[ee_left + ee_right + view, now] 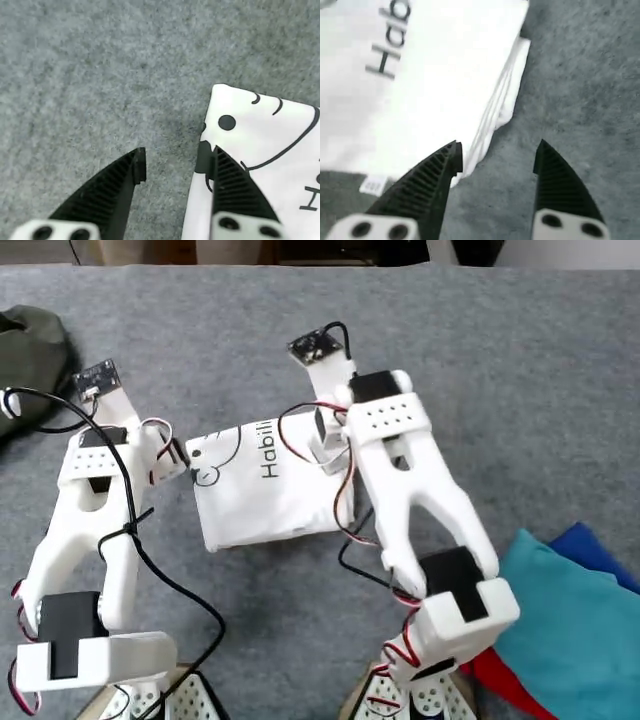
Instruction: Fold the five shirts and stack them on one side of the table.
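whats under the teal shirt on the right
Below the teal shirt, a red shirt shows at the near edge, a blue shirt at the far edge. The rest of both, and anything else beneath, is covered.

white shirt: folded into a rough rectangle in the middle of the surface, black print facing up
left claw: right at the shirt's left edge
right claw: at the shirt's right edge (the arm hides a bit of the fabric there)
teal shirt: near right corner, lying on top of the pile
blue shirt: peeking out behind the teal one
red shirt: sticking out under the teal one's near edge
dark green garment: bunched up at the far left, well apart from the white shirt
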